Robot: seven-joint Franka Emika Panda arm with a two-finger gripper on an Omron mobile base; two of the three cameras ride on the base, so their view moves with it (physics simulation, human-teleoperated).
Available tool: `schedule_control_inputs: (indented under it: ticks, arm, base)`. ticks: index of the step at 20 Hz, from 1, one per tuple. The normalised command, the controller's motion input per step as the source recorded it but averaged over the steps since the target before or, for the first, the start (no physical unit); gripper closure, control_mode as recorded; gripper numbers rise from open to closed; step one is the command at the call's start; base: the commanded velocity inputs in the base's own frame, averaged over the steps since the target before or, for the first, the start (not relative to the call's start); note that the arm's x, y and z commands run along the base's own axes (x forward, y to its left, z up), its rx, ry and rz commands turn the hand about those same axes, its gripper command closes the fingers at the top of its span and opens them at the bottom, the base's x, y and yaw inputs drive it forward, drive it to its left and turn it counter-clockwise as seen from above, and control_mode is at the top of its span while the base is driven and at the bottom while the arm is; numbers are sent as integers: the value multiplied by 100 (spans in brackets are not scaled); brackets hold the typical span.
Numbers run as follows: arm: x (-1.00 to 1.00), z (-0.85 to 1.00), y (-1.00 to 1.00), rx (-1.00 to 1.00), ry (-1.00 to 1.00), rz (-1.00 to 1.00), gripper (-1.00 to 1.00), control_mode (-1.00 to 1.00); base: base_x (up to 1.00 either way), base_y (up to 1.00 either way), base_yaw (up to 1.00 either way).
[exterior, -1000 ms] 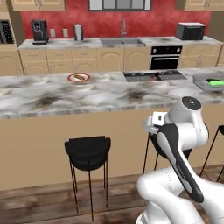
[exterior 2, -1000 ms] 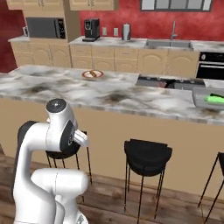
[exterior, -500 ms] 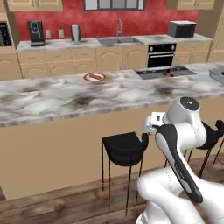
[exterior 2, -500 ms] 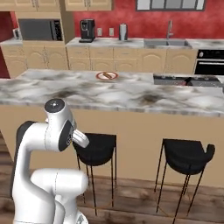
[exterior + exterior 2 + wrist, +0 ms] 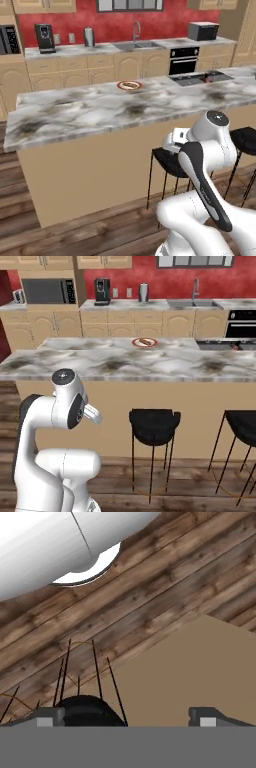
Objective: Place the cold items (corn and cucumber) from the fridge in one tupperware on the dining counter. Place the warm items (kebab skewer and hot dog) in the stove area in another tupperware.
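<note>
Hand (image 5: 127, 717) spread wide, empty, over stool (image 5: 87, 709) and floor (image 5: 150, 602); plate (image 5: 129, 85) far off on counter (image 5: 90, 112), contents unclear.

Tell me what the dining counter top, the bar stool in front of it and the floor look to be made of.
Dining counter top: polished marble or marble-look stone, pale with dark veined blotches. Bar stool: thin dark legs that look like metal; matte black seat, plastic or padding, can't tell which. Floor: brown wood planks with visible grain and seams, low sheen.
</note>
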Motion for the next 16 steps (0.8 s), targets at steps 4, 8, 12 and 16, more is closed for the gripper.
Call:
schedule_control_inputs:
  ticks: [4, 8, 12, 16]
  arm:
    - [0, 0, 0, 0, 0, 0, -100, 100]
    - [0, 0, 0, 0, 0, 0, -100, 100]
    - [0, 0, 0, 0, 0, 0, -100, 100]
    - [0, 0, 0, 0, 0, 0, -100, 100]
  base:
    - [0, 100, -25]
    - [0, 100, -26]
    - [0, 100, -25]
    - [0, 100, -26]
